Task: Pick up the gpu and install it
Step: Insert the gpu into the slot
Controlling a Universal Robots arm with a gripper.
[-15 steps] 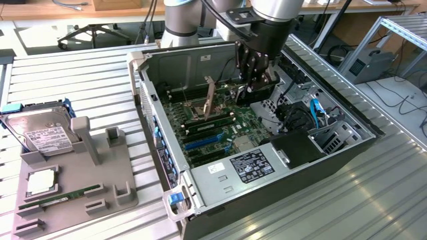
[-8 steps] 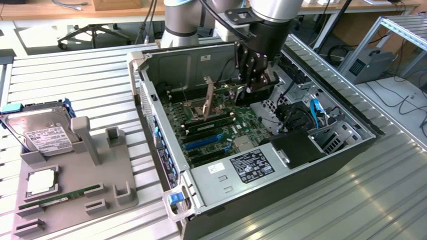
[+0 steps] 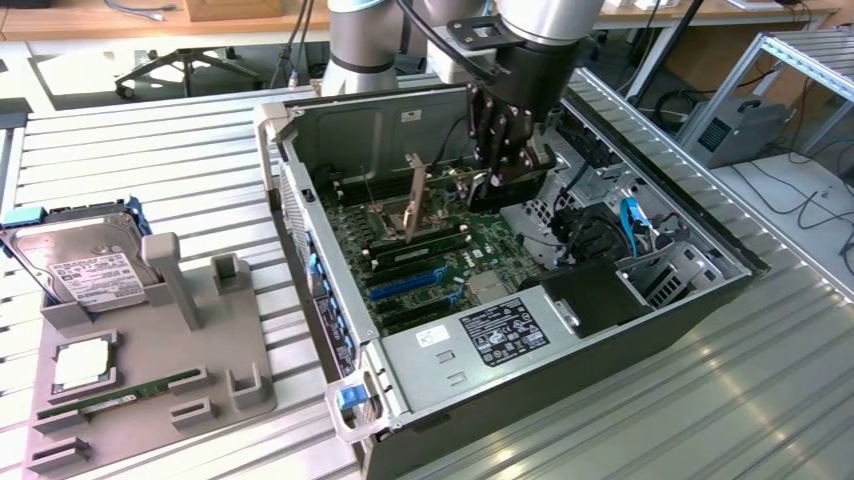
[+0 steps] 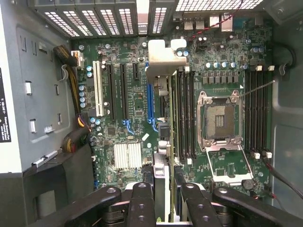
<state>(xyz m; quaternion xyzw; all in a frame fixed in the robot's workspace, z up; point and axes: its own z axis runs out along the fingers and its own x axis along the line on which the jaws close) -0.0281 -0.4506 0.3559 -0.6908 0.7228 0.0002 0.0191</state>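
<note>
The gpu [image 4: 163,142] is seen clamped edge-on between the fingers of the gripper [image 4: 165,191], inside the open computer case [image 3: 587,330] and over the motherboard [image 4: 128,118]. Its pale metal bracket [image 4: 163,59] is turned towards the vented rear wall of the case. In the wrist view the card is lined up just beside the blue expansion slot [image 4: 150,101], between it and the memory slots next to the CPU socket [image 4: 220,118]; whether its edge touches a slot cannot be told. On the exterior view's left, a hard drive [image 3: 83,262] and a green memory stick [image 3: 120,393] are left resting in a grey fixture [image 3: 147,360], well apart from the case.
</note>
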